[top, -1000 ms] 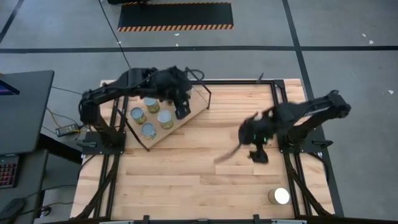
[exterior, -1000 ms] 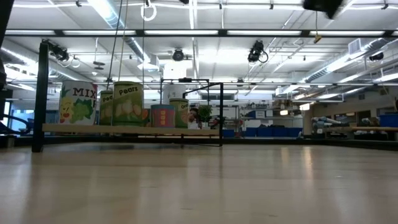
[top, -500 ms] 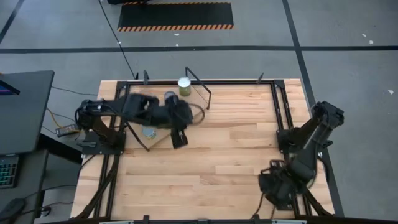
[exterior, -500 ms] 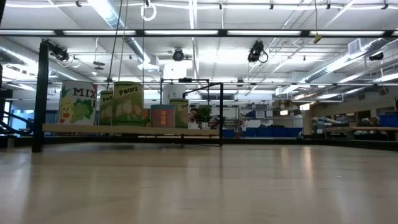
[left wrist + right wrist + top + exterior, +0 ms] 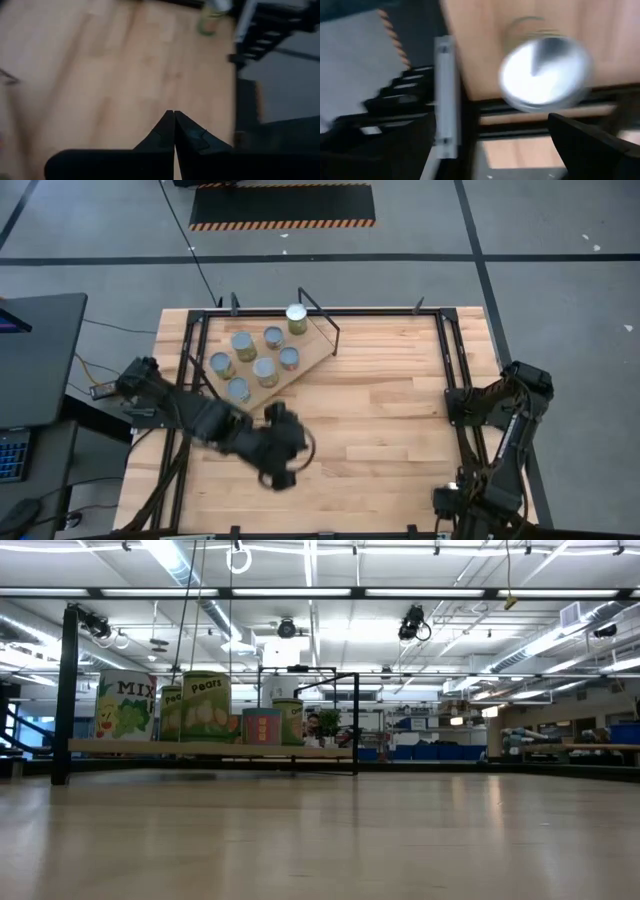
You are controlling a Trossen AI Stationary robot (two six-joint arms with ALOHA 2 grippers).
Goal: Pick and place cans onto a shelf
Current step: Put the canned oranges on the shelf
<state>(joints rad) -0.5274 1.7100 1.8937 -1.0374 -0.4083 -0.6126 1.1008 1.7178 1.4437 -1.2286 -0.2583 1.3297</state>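
Silver-topped round can (image 5: 546,73): right wrist view only, under spread right gripper (image 5: 485,145); left gripper (image 5: 174,131) pinched closed, empty, high over tabletop

My shelf (image 5: 300,370) sits at eleven o'clock on the table (image 5: 380,420), with seven cans (image 5: 265,370) on it. My left jaws (image 5: 283,477) hang over the table at seven o'clock, pressed together. My right jaws (image 5: 450,502) sit at five o'clock, spread above one can (image 5: 545,72) near the table's edge.

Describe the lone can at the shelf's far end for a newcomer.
On the wooden table, find the slanted shelf at far left. The can stands at its far corner, apart from the clustered cans, its yellowish side showing.
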